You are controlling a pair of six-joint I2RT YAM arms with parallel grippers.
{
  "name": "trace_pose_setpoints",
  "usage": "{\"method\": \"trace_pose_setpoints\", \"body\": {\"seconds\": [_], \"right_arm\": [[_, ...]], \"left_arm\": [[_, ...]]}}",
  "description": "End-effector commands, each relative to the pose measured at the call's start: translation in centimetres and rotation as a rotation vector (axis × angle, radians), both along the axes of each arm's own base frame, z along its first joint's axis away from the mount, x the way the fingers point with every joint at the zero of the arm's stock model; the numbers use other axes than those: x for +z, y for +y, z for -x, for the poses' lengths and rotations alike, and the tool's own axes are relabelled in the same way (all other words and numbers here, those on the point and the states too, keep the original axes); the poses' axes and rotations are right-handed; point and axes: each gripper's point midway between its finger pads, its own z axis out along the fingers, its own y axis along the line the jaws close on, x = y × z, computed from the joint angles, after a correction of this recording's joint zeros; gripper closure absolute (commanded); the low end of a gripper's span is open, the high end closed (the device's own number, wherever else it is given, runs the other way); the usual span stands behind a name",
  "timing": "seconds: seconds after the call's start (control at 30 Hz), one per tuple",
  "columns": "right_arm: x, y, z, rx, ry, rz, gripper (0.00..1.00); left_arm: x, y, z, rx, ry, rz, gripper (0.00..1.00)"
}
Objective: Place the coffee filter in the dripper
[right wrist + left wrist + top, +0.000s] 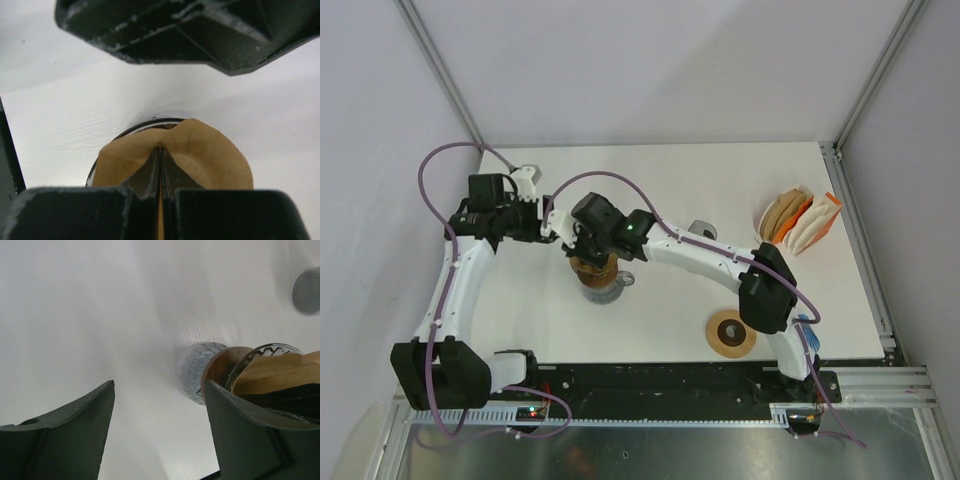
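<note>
Right gripper pinched shut on filter, apparently seated in dripper; release remains. Left gripper wide open, empty.

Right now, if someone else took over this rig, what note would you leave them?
Left tool: open, empty, beside the dripper.
Right tool: shut on the brown paper filter, directly above the dripper.
Done: the filter sits inside the glass cone, its top edge above the rim.
To do: release the filter, lift away, and check that it is seated; a regrasp is probably not needed.
Spare filters stand at the table's far right.
</note>
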Motion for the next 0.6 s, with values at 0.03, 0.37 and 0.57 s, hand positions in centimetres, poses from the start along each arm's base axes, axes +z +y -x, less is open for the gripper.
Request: {"method": "trace_pose_setpoints", "body": {"seconds": [0.03, 0.37, 0.57], "right_arm": [[-3.0, -4.7, -0.4, -0.140, 0.061, 0.149, 1.00], [-1.9, -4.8, -0.8, -0.171, 0.052, 0.105, 1.00], [-2.3, -4.4, -0.6, -0.165, 0.064, 0.088, 1.00]], "left_arm": [[5.2, -0.9, -0.6, 0.034, -0.152, 0.121, 0.23], [5.1, 0.3, -0.5, 0.139, -0.100, 0.237, 0.27], [3.6, 0.2, -0.3, 0.125, -0.076, 0.230, 0.29]]}}
